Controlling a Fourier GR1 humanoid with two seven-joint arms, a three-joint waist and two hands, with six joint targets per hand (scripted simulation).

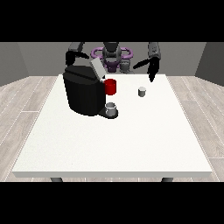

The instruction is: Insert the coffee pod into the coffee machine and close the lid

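A black coffee machine (83, 92) stands on the left half of the white table (109, 144), its grey lid (97, 68) tilted up and open. A small grey cup (111, 109) rests on the machine's base at the front. A small grey coffee pod (141, 91) stands upright on the table to the right of the machine. The hand at the view's right (151, 68) hangs above and behind the pod, fingers straight and pointing down, holding nothing. The hand at the view's left (70, 58) is raised behind the machine and partly hidden by it.
The machine's red pod holder is on its right side, above the grey cup. The robot's torso (112, 54) is at the table's far edge. Wooden floor surrounds the table.
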